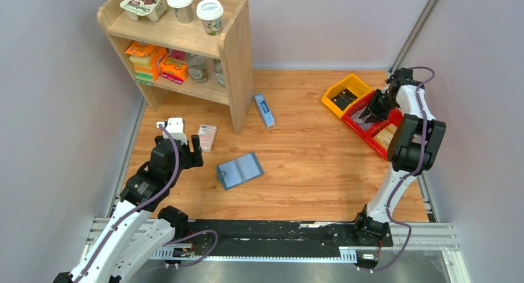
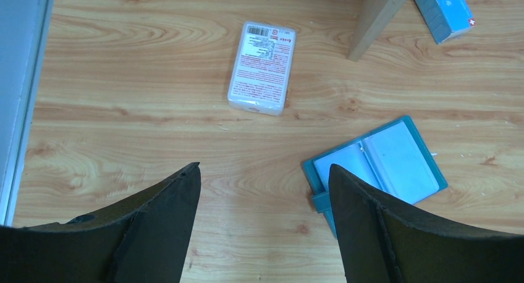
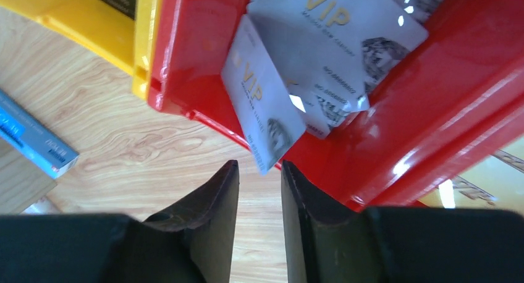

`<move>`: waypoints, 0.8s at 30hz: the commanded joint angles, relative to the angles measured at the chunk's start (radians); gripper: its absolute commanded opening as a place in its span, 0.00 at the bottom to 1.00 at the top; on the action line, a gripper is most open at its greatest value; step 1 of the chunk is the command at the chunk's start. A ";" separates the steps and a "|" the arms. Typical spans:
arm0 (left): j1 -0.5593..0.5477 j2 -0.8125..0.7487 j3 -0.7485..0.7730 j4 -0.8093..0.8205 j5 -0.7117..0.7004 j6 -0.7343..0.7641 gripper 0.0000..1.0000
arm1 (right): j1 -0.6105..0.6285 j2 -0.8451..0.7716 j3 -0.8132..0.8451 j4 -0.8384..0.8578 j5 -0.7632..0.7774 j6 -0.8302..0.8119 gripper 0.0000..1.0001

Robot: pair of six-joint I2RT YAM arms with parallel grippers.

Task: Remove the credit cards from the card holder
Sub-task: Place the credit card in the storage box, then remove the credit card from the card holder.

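Note:
The teal-blue card holder [image 1: 240, 170] lies open and flat on the table, its pale inner panels [image 2: 395, 162] facing up. My left gripper [image 1: 185, 146] hovers open to its left, and the right finger [image 2: 371, 227] overlaps the holder's near corner in the wrist view; nothing sits between the jaws [image 2: 265, 167]. My right gripper [image 1: 374, 110] is at the red bin [image 3: 432, 110]. Its jaws [image 3: 259, 164] stand slightly apart just below a silver VIP card [image 3: 262, 110] that leans over the bin's rim. At least three more cards [image 3: 333, 42] lie inside the bin.
A yellow bin [image 1: 346, 94] adjoins the red one. A wooden shelf [image 1: 235, 54] with cups and packs stands at the back left. A narrow blue-and-white box [image 1: 264, 110] lies by its leg, and a pink-and-white pack [image 2: 261, 67] lies near my left gripper.

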 commanded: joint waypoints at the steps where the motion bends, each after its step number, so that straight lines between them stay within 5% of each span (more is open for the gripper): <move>1: 0.006 0.003 0.008 0.031 0.053 0.026 0.83 | -0.003 -0.067 0.047 -0.026 0.147 0.006 0.37; 7: 0.005 0.054 0.037 0.041 0.139 0.027 0.82 | 0.045 -0.225 0.004 0.019 0.386 0.035 0.50; 11: 0.005 0.100 0.050 0.051 0.216 -0.013 0.82 | 0.146 -0.346 -0.079 0.118 0.382 0.034 0.57; 24: 0.003 0.293 -0.001 0.080 0.458 -0.209 0.82 | 0.844 -0.541 -0.515 0.590 0.264 0.184 0.66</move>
